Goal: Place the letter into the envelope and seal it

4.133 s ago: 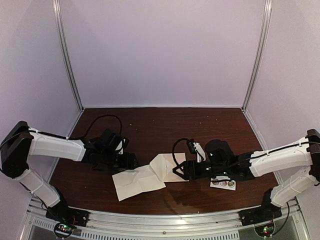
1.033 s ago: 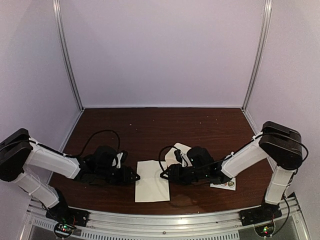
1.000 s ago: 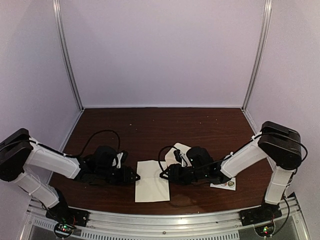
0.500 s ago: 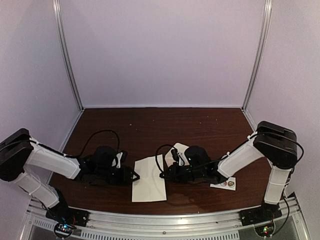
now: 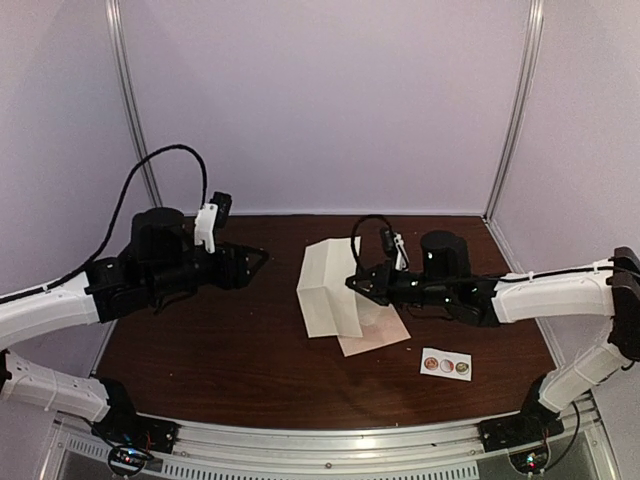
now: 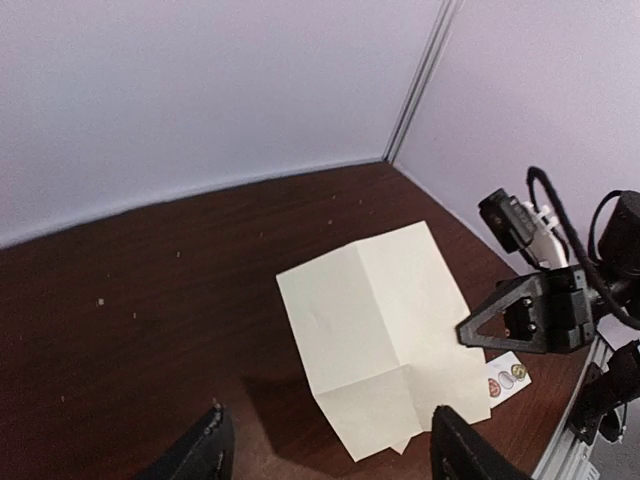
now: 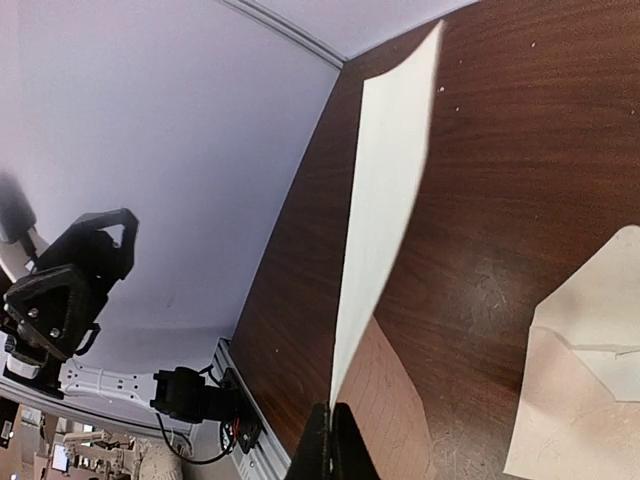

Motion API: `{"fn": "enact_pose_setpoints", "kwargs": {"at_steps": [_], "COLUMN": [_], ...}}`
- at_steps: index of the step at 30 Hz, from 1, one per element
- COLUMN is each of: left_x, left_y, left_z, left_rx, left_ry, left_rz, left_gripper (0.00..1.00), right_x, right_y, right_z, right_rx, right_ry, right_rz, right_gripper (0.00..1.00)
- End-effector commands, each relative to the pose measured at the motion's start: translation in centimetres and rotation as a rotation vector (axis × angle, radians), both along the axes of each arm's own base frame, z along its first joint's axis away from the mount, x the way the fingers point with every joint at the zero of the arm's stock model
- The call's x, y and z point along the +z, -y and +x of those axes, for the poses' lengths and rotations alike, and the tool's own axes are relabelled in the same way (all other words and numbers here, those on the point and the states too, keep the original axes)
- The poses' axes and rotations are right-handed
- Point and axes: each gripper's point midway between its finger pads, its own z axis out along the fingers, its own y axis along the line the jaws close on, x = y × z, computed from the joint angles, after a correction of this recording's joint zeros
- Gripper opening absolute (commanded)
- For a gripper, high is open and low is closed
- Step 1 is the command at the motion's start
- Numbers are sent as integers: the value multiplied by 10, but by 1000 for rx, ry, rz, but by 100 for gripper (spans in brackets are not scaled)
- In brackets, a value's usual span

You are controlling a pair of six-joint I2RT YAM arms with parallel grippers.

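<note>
Because the right gripper point(image 5: 356, 284) has only its pressed-together tips on one edge of the letter point(image 5: 325, 290), holding the creased sheet slanted up off the bench point(image 5: 250, 370), the main risk is the paper sliding out of that thin pinch or swinging when the arm moves. The envelope point(image 5: 378, 336) lies flat on the bench, partly under the raised sheet and showing at its near right. Neither arm touches it, so a push from the letter would likely skate it across the smooth wood rather than enter it. Whether its mouth is open enough to take the paper cannot be told from these views. The sheet also looks bigger than the envelope, so unless it is folded tighter it would probably jam at the opening and crumple. The left gripper point(image 5: 252, 258) hangs in the air well to the left, fingers spread with nothing between them, too far off to steady either paper. Bringing it in means closing on the right arm, with some chance of knocking the hanging sheet. The sticker strip point(image 5: 445, 365) sits near the envelope and could be swept aside by a low pass.
</note>
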Motion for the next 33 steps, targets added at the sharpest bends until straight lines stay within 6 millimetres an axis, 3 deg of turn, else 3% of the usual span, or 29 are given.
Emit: {"fn": "enact_pose_setpoints", "kwargs": {"at_steps": [1, 4, 10, 17, 33], "left_x": [74, 89, 59, 50, -4], "left_y": [30, 61, 105, 105, 132], "left_z": [-8, -18, -21, -29, -52], "left_rx": [-273, -450, -559, -539, -717], "left_ry": [378, 500, 601, 695, 592], "left_rz": [149, 188, 313, 295, 336], "left_gripper": [70, 71, 71, 74, 79], "right_x": [15, 37, 62, 67, 78], "right_y": [24, 23, 15, 11, -4], "right_z": [13, 13, -2, -17, -31], "right_rx": [-9, 36, 140, 223, 331], "right_ry": [97, 147, 185, 179, 146], "right_rz": [-137, -140, -99, -74, 43], "right_gripper": [0, 0, 0, 0, 0]}}
